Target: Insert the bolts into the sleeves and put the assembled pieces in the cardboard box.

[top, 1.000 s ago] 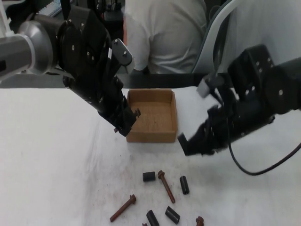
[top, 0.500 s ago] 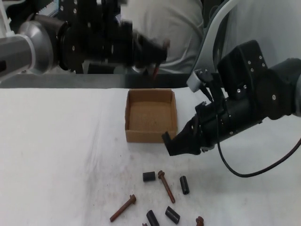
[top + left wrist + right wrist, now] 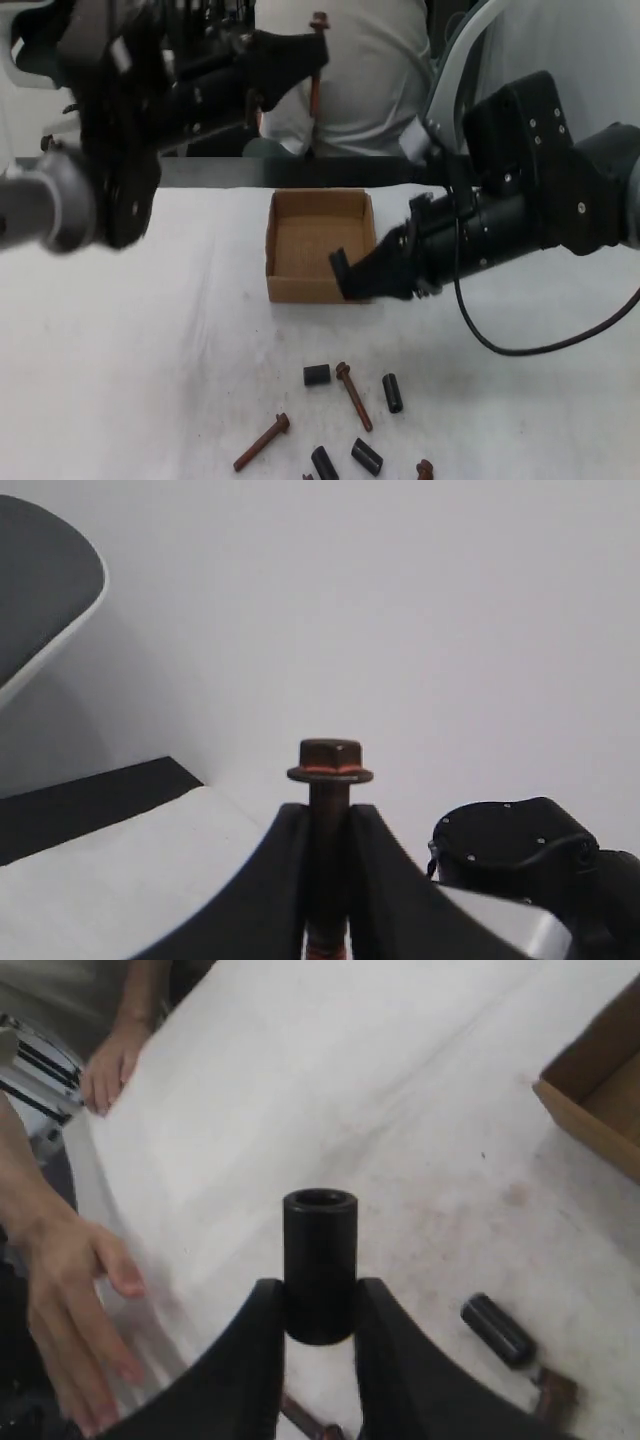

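Bolts come to four that can be counted, sleeves to five, and there is one cardboard box.

The left gripper [image 3: 328,820] is clamped on one bolt [image 3: 328,780], its two fingers pinching the shank just under the head. This bolt is rust-brown, with a hexagonal head over a round flange, and reddish thread shows low between the fingers. In the high view it stands upright, head up, held clear of the worktop [image 3: 120,330] at 12 o'clock from the box.

The right gripper [image 3: 320,1290] is clamped on one sleeve [image 3: 320,1250], a short matt black tube whose open bore faces away from the fingers. In the high view this gripper hangs at the 5 o'clock corner of the cardboard box [image 3: 318,291], a shallow brown open-topped tray sitting on the white worktop.

At 6 o'clock from the box lie the loose parts. One loose bolt [image 3: 351,395] lies in the middle of them. A loose sleeve [image 3: 317,375] sits just beside its head at 9 o'clock, another [image 3: 392,392] at 3 o'clock, a third [image 3: 366,456] at 6 o'clock and a fourth [image 3: 323,462] at 7 o'clock. A second loose bolt [image 3: 262,442] lies at 8 o'clock, apart from the rest. A third [image 3: 425,468] shows just its head at 5 o'clock.
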{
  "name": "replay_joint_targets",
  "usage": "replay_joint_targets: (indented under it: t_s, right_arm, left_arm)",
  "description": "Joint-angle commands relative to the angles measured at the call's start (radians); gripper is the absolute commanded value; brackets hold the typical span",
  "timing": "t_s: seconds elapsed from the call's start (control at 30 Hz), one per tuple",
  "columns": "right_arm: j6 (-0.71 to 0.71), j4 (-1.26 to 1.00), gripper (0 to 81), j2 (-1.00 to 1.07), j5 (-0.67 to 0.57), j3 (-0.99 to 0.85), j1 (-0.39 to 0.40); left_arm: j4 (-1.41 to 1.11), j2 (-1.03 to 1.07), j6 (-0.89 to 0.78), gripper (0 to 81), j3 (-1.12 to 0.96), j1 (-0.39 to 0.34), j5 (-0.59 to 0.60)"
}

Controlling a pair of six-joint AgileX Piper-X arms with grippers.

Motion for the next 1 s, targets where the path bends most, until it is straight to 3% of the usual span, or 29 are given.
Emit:
replay_joint_targets:
  t_s: [0.0, 0.3, 0.47, 0.67, 0.8, 0.97]
  right_arm:
    - [0.092, -0.140, 0.8, -0.009, -0.051, -0.006, 0.005]
    - [0.198, -0.328, 0.8, -0.009, -0.085, -0.006, 0.040]
    - [0.198, -0.324, 0.8, -0.009, -0.085, -0.002, 0.036]
    - [0.204, -0.326, 0.8, -0.009, -0.088, -0.002, 0.037]
    - [0.204, -0.329, 0.8, -0.009, -0.104, -0.002, 0.037]
    - [0.244, -0.376, 0.8, -0.009, -0.142, -0.002, 0.037]
  left_arm:
    - [-0.090, -0.010, -0.056, 0.2, 0.024, -0.005, 0.008]
    - [-0.219, -0.010, -0.200, 0.2, 0.009, -0.014, 0.038]
    - [-0.240, -0.010, -0.200, 0.2, 0.009, -0.009, 0.075]
    - [-0.238, -0.010, -0.200, 0.2, 0.009, 0.002, 0.226]
    - [-0.213, -0.010, -0.191, 0.2, 0.009, 0.022, 0.226]
    - [-0.046, -0.010, -0.060, 0.2, 0.009, 0.042, 0.221]
